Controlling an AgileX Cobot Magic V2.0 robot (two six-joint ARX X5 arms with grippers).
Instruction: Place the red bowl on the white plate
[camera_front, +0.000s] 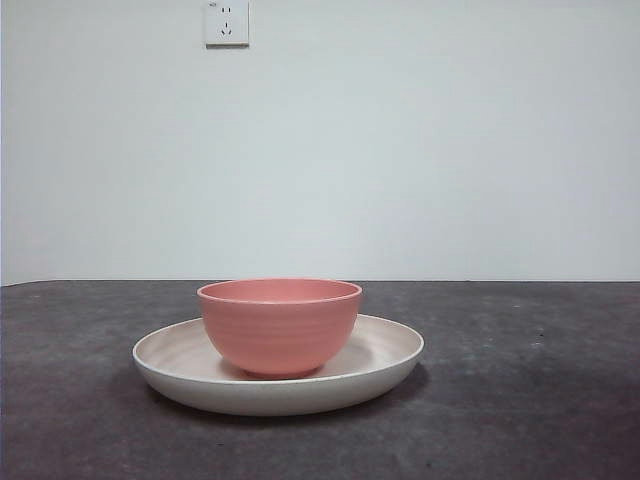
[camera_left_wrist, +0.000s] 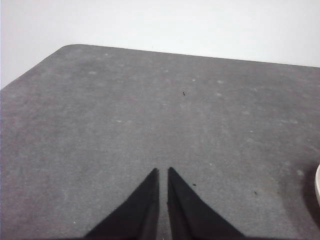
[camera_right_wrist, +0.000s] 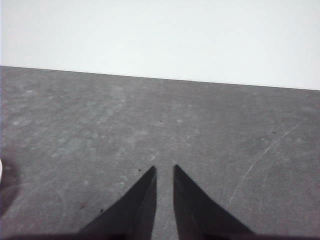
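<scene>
The red bowl (camera_front: 279, 325) stands upright in the middle of the white plate (camera_front: 392, 352), on the dark table in the front view. No arm shows in that view. My left gripper (camera_left_wrist: 162, 170) hovers over bare table with its jaws close together and nothing between them; a sliver of the white plate (camera_left_wrist: 318, 186) shows at the frame edge. My right gripper (camera_right_wrist: 164, 167) is also over bare table, jaws near together and empty, apart from the bowl.
A grey-black table (camera_front: 520, 400) runs back to a white wall with a power socket (camera_front: 227, 22). The table's rounded far corner (camera_left_wrist: 70, 47) shows in the left wrist view.
</scene>
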